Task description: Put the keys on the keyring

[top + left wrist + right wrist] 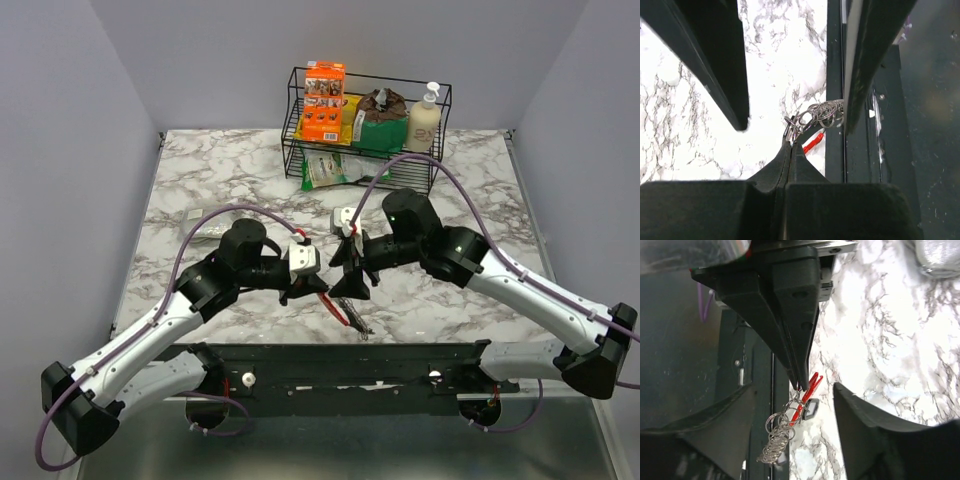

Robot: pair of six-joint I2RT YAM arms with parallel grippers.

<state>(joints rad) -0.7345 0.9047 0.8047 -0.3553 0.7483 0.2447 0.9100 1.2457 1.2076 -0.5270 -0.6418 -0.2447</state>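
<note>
Now, the left hand [314, 288] is squeezed shut. Its tips pinch the top of a small bunch of silver loops, the keyring [776, 432]. The bunch hangs down from the tips, just over the near edge of the bench [220, 180]. A red strap [810, 387] and a small dark tag [811, 409] hang from the same spot.

The right hand [350, 283] is wide open and holds nothing. Its two fingers [867, 432] stand one on each side of the hanging bunch and do not touch it.

The keys [769, 452] look to be the thin silver bits at the very bottom of the bunch. They are too small and too tangled for me to be sure. I also cannot tell if any key is threaded on a loop or just hanging close by.

So how far along is the job? I think it is somewhere in the middle. One hand has the bunch lifted and steady, and that part looks done. What seems to be left is the fiddly part. The open hand has to close on one key or one loop. Then the key must slide onto the ring. None of the views show that finished.
</note>
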